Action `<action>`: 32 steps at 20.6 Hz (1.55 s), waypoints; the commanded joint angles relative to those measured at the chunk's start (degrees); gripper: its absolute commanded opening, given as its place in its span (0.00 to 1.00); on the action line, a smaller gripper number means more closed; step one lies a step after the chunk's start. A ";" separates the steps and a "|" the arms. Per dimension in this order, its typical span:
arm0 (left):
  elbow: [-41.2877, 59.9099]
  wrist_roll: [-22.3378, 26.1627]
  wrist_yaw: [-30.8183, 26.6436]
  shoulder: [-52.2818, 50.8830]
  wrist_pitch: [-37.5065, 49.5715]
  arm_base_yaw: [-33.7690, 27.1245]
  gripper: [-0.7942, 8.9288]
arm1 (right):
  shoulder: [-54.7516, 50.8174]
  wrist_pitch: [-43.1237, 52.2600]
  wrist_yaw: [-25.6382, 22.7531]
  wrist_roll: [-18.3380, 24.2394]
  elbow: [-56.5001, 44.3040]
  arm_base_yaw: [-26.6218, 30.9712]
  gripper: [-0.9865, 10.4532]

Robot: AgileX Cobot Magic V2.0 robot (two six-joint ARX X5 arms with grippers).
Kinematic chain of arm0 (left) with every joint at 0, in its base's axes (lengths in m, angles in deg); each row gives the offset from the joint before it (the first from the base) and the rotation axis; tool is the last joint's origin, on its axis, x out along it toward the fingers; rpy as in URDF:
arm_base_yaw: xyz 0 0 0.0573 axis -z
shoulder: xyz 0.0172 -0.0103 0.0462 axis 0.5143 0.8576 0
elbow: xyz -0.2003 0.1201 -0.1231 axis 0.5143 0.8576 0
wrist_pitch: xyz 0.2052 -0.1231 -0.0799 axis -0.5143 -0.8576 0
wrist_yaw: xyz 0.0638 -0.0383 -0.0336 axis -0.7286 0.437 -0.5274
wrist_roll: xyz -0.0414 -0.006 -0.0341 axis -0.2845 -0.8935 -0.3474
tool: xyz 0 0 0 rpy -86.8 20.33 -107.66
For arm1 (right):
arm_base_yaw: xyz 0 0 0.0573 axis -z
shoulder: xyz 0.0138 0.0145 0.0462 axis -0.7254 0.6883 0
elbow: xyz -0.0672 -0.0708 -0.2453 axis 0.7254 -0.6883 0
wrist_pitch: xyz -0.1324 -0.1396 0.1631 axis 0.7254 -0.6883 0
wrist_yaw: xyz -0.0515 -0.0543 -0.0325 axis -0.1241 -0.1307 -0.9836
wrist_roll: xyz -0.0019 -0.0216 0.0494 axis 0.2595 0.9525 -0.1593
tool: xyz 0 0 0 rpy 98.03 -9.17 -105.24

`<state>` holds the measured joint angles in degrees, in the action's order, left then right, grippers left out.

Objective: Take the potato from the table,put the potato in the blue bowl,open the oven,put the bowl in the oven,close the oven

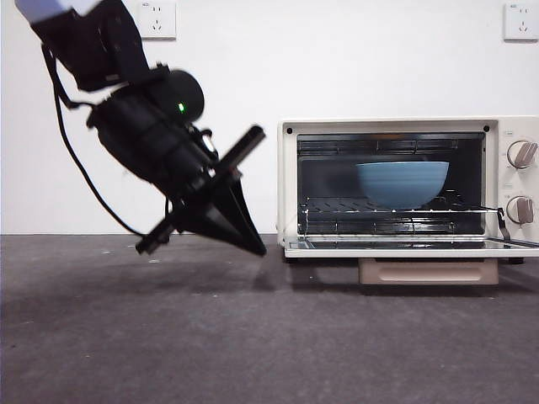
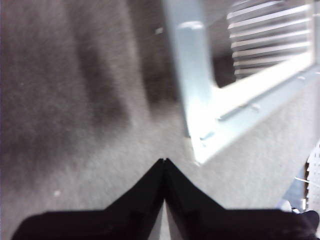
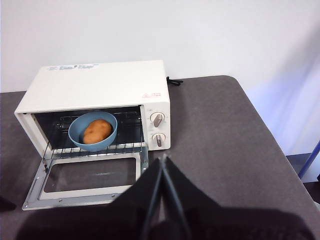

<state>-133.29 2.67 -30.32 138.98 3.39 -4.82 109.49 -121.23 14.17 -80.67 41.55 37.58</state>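
White wall with two sockets backs the dark desk point(image 1: 168, 337), and on it the oven point(image 3: 95, 87) stands with its door point(image 3: 87, 182) dropped flat. On the wire rack point(image 3: 125, 146) inside sits the blue bowl point(image 3: 92, 131) with the potato point(image 3: 97, 130) in it, so I judge that only closing is left. My left claw point(image 1: 253, 244) hangs pinched shut and empty, tilted, just beside the door's near corner and above the desk. My right claw point(image 3: 163, 162), also shut and empty, waits high and well back. The risk I see is coming in at the door's edge instead of under it: I could shove the whole oven sideways or rattle the rack, and the bowl might slide or tip. Lifting too fast could slam the glass. Nothing else lies on the desk between me and the door; the handle point(image 1: 428, 271) hangs below its front edge.
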 commanded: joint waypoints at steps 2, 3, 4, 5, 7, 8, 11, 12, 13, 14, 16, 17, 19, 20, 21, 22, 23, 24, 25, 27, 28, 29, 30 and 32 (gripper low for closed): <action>0.33 -3.80 0.37 1.99 2.99 1.20 0.08 | -0.31 -1.05 -0.04 0.46 -0.11 -0.04 0.08; 0.33 -4.74 0.22 2.29 3.96 1.49 0.08 | -0.31 -1.03 -0.04 0.55 -0.11 -0.04 0.08; 0.33 -5.38 0.13 2.40 4.63 1.73 0.08 | -0.31 -1.03 -0.04 0.63 -0.11 -0.07 0.08; 0.33 -6.21 -0.37 2.56 5.38 2.12 0.08 | -0.31 -1.05 -0.07 0.66 -0.11 -0.07 0.08; 0.33 -6.64 -2.29 2.62 5.73 2.78 0.08 | -0.31 -1.05 -0.07 0.63 -0.11 -0.04 0.08; 0.33 -7.08 -3.10 2.75 5.57 2.99 0.08 | -0.31 -1.05 -0.07 0.66 -0.11 -0.04 0.08; 0.33 -7.54 -3.23 3.43 5.29 3.43 0.08 | -0.31 -1.05 -0.07 0.63 -0.11 -0.04 0.08; 0.33 -7.85 -3.19 3.74 5.46 3.52 0.08 | -0.31 -1.05 -0.07 0.63 -0.11 -0.04 0.08; 0.33 -8.15 -3.13 3.89 5.64 3.63 0.08 | -0.31 -1.03 -0.07 0.63 -0.11 -0.07 0.08; 0.33 -8.24 -2.93 4.04 5.90 3.80 0.08 | -0.31 -1.03 -0.07 0.63 -0.11 -0.04 0.08; 0.33 -9.16 -2.32 4.11 6.73 3.87 0.08 | -0.31 -1.03 -0.07 0.63 -0.11 -0.04 0.08; 0.33 -9.46 -2.01 4.11 7.52 3.89 0.08 | -0.31 -1.05 -0.07 0.63 -0.11 -0.07 0.08; 0.33 -10.75 -1.36 4.11 9.16 3.91 0.08 | -0.31 -1.03 -0.07 0.63 -0.11 -0.04 0.08; 0.33 -11.58 -0.50 4.11 10.03 3.85 0.08 | -0.31 -1.05 -0.07 0.63 -0.11 -0.07 0.08; 0.33 -12.22 0.22 4.11 10.73 3.63 0.08 | -0.31 -1.05 -0.07 0.63 -0.11 -0.07 0.08; 0.33 -12.63 1.05 4.11 11.43 3.48 0.08 | -0.31 -1.05 -0.07 0.63 -0.11 -0.04 0.08; 0.33 -13.25 2.03 4.11 12.04 3.32 0.08 | -0.31 -1.05 -0.07 0.63 -0.11 -0.07 0.08; 0.33 -13.86 2.67 4.11 12.63 3.19 0.08 | -0.31 -1.05 -0.02 0.63 -0.11 -0.04 0.08; 0.33 -14.23 3.15 4.11 13.14 3.15 0.08 | -0.31 -1.03 -0.02 0.63 -0.11 -0.07 0.08; 0.33 -15.23 4.15 4.11 14.25 3.04 0.08 | -0.31 -1.05 0.00 0.63 -0.11 -0.07 0.08; 0.33 -15.23 4.42 4.09 14.75 3.04 0.08 | -0.31 -1.05 0.00 0.63 -0.11 -0.04 0.08; 0.33 -15.30 4.55 4.04 15.21 3.04 0.08 | -0.31 -1.05 -0.02 0.63 -0.11 -0.07 0.08; 0.31 -15.69 4.52 3.89 15.45 3.04 0.08 | -0.31 -1.05 -0.02 0.63 -0.13 -0.07 0.08; 0.26 -16.83 4.57 3.67 16.61 3.06 0.08 | -0.31 -1.05 -0.02 0.61 -0.13 -0.07 0.08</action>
<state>-132.97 -13.25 -27.72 142.52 17.03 -2.40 109.47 -121.21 14.17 -80.45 41.55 37.58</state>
